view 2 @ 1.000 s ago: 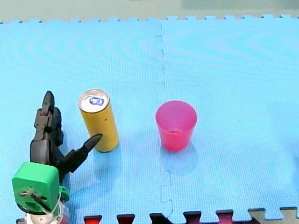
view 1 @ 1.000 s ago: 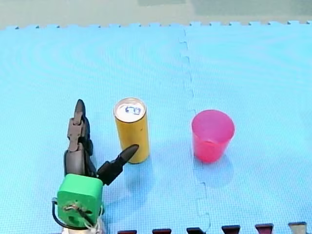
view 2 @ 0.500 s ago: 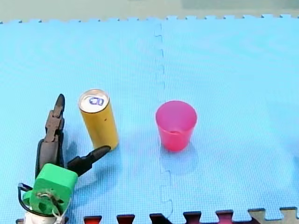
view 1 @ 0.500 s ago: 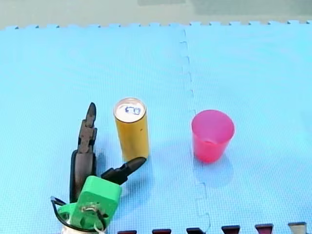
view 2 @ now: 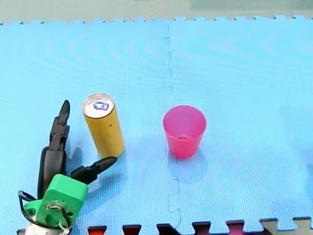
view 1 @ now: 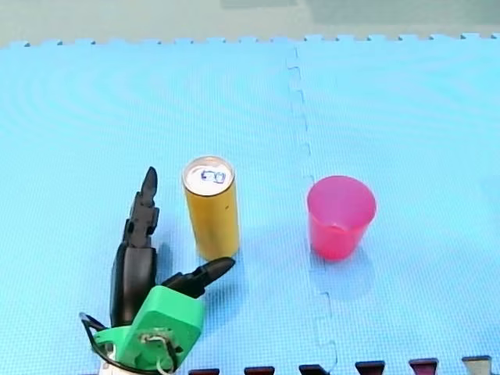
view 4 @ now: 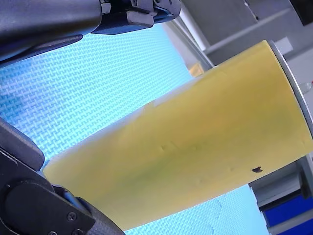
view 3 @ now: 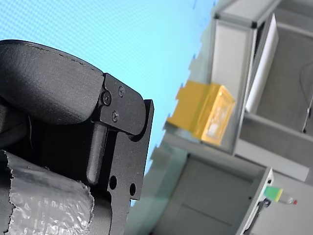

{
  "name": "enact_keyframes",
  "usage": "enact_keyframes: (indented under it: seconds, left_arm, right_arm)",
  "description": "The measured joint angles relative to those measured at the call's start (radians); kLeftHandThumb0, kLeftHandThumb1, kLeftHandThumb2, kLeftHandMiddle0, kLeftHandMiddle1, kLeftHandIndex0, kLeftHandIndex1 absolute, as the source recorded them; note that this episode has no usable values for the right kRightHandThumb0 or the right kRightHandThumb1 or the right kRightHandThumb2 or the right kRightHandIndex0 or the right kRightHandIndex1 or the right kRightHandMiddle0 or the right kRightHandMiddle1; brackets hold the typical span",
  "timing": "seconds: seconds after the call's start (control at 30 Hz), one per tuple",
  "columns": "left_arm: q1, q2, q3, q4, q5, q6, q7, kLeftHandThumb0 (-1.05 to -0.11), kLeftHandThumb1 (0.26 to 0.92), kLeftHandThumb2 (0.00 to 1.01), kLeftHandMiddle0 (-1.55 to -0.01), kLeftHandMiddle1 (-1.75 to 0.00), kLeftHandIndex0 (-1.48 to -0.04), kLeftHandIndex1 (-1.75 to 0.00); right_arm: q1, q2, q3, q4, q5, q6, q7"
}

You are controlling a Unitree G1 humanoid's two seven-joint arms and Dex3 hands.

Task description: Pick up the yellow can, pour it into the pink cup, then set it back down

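Standing upright on the blue foam mat [view 1: 391,101], the yellow can [view 1: 212,211] has its long axis vertical and its silver tabbed top facing up. The left hand [view 1: 144,266] sits just left and near of it, holding nothing, its fingers uncurled. One finger reaches along the can's left side and the thumb tip lies by its foot; contact cannot be told. The pink cup [view 1: 341,217] stands well to the right.
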Motion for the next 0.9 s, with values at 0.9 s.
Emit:
enact_keyframes:
  seconds: [0.9]
  left_arm:
    - [-0.053, -0.022, 0.041, 0.007, -0.112, 0.014, -0.105, -0.862, 0.574, 0.01, -0.04, 0.0, -0.09, 0.0]
  right_arm:
    - [-0.005, -0.001, 0.005, 0.0, -0.001, 0.005, -0.001]
